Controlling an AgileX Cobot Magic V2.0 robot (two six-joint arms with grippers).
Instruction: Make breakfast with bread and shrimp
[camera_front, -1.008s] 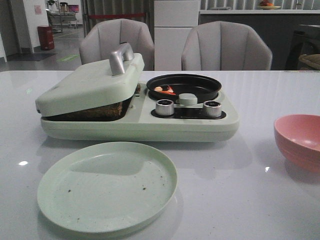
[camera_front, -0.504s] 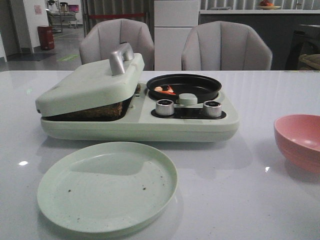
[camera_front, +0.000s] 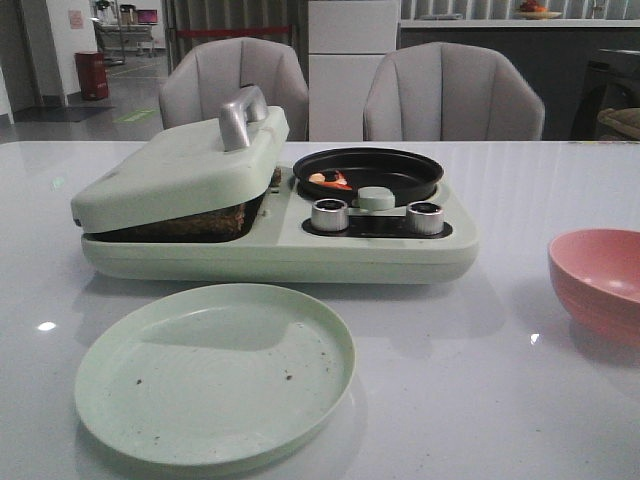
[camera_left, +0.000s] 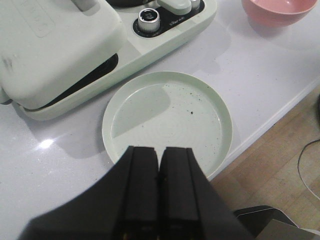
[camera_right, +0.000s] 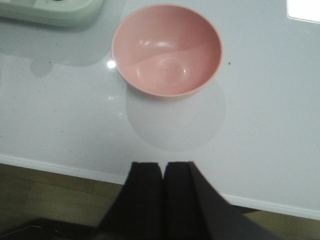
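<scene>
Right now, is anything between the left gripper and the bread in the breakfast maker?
Yes. The hinged lid is lowered over the toasted bread, leaving only an edge showing through the gap. The left gripper, shut and empty, hangs above the near rim of the green plate.

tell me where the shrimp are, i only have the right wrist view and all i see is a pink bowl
observer: The shrimp lie in the black pan on the cooker, towards its left side.
operator: and the bread
observer: Something browned shows in the gap under the cooker's lid, which sits ajar. I cannot confirm it is bread.
operator: left gripper holding anything
observer: No. The left gripper is shut on nothing, near the green plate, which holds only crumbs.
</scene>
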